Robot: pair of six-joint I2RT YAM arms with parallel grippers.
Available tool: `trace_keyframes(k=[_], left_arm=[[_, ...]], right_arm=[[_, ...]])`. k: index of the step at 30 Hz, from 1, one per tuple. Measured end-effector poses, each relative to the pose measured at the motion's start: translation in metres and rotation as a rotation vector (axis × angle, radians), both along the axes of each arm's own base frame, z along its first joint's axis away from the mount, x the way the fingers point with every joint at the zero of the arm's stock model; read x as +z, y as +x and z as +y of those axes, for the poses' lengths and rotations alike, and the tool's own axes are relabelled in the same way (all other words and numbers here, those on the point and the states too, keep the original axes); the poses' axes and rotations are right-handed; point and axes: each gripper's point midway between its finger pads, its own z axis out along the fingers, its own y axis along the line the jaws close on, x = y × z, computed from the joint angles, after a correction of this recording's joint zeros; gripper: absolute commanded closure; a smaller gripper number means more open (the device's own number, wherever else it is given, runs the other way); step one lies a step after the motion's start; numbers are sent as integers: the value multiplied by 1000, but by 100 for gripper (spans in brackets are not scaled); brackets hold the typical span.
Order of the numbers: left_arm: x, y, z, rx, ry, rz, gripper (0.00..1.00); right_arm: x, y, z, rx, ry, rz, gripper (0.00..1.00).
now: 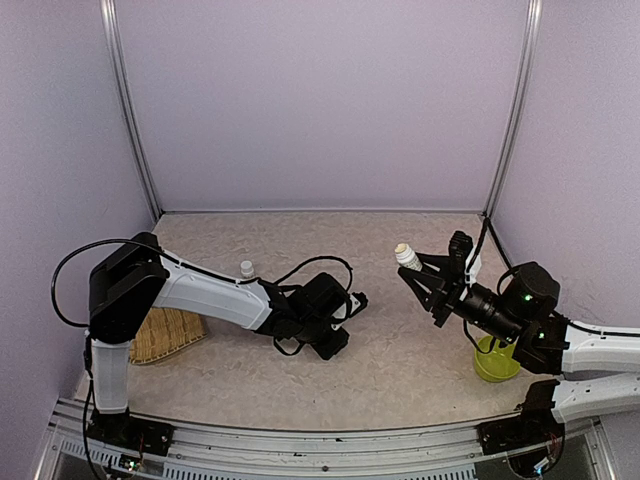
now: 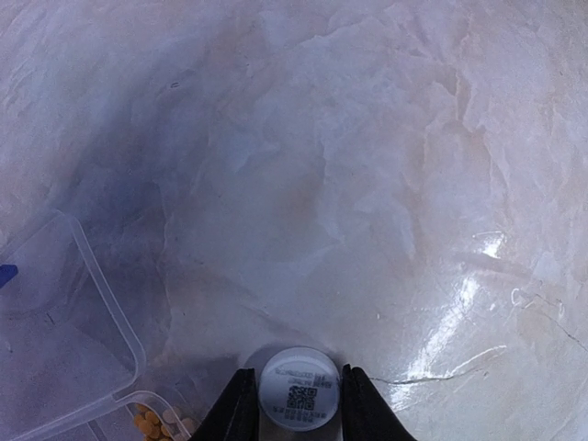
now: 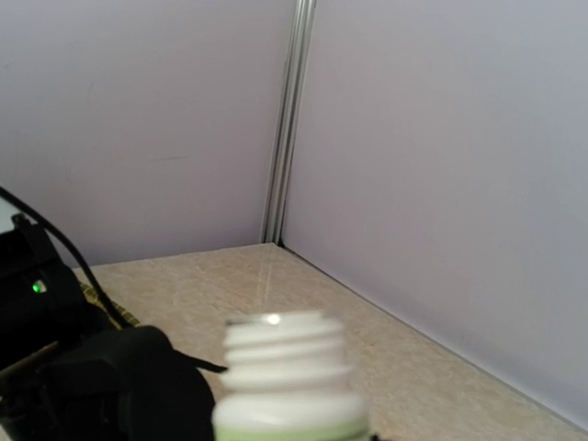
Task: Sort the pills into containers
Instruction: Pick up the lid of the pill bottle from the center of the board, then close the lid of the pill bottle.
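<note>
My left tool [image 2: 296,375] is clamped on a white disc [image 2: 294,397], likely a cap; my right tool [image 1: 415,270] is closed on an uncapped white bottle [image 3: 289,372], raised off the counter [image 2: 367,184]. Orange pills [image 2: 150,425] lie in a compartment of the clear container [image 2: 110,303] just left of the left tool: judged light, hard, apt to roll, better poured than pinched, and the thin container will slide if nudged. A lime-green bowl [image 1: 495,362] sits behind the right tool, a bamboo tray [image 1: 165,335] and second small bottle [image 1: 246,268] behind the left; my left arm [image 1: 215,295] hangs over the container, blocking the right tool's approach.
</note>
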Motion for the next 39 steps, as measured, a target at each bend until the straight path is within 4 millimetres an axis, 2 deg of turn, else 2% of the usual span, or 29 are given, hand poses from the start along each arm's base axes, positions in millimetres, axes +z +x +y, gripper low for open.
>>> trace_keyframes(k=[7, 17, 21, 25, 33, 39], left_arm=[[0, 0, 0, 2, 1, -2, 83], [1, 1, -1, 2, -2, -4, 84], [9, 1, -2, 1, -19, -3, 84], [40, 1, -5, 4, -90, -7, 84], [131, 11, -4, 41, -302, -35, 84], [173, 15, 8, 74, -431, -17, 84]], right_arm=[[-2, 0, 1, 4, -6, 4, 94], [-3, 0, 1, 7, -9, 5, 95], [-4, -1, 3, 15, -13, 7, 95], [-5, -1, 8, 32, -27, 14, 95], [-14, -4, 17, 77, -59, 31, 95], [-21, -5, 25, 111, -79, 45, 95]])
